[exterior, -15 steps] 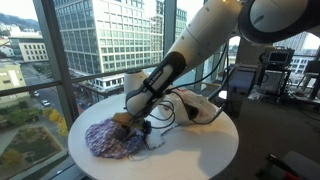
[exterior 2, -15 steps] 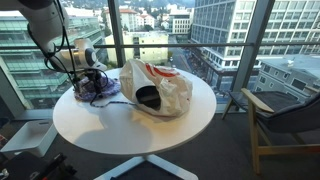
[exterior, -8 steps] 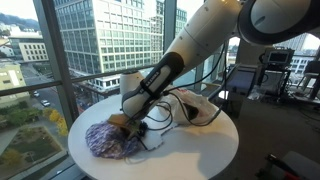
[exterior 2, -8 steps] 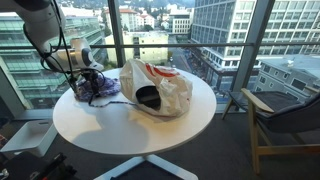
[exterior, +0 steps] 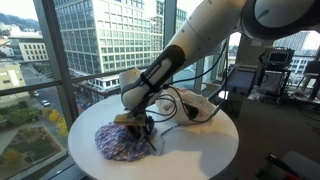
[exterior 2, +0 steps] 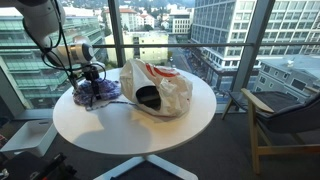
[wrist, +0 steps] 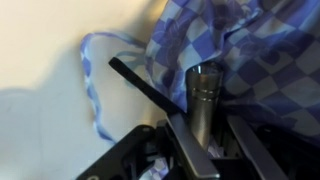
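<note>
The blue-and-white checked cloth point(exterior: 120, 143) lies crumpled in a loose heap on the round white table point(exterior: 205, 150), close to the table's edge on the window side. In an exterior view point(exterior 2: 97, 93) it sits at the far rim of the table, with bare tabletop between it and the near edge. The wrist view shows its checks up close point(wrist: 275, 60), folded and wrinkled, and a thin blue cord point(wrist: 93, 95) runs out from it in a loop over the white surface.

The hand point(exterior: 137, 121) is down on top of the heap, its fingers buried in the folds on the side toward the table's middle. The fingers stand neither fully spread nor pressed together. Whether they are pinching the fabric cannot be told from any view, since the cloth hides the tips. In the wrist view a short metal cylinder point(wrist: 205, 88) stands upright against the cloth between the dark finger bars, and what it belongs to is unclear.

The white arm point(exterior: 200, 40) slopes down to the hand from above the table, with black cables point(exterior: 168, 112) hanging along its wrist.

Near the cloth, toward the table's centre, lies a crumpled white bag point(exterior 2: 160, 88) with red marks, its dark opening facing the near edge. Behind the table are tall windows point(exterior 2: 150, 30) with city buildings outside. A wooden armchair point(exterior 2: 285, 120) stands on the floor, right beside the table.
</note>
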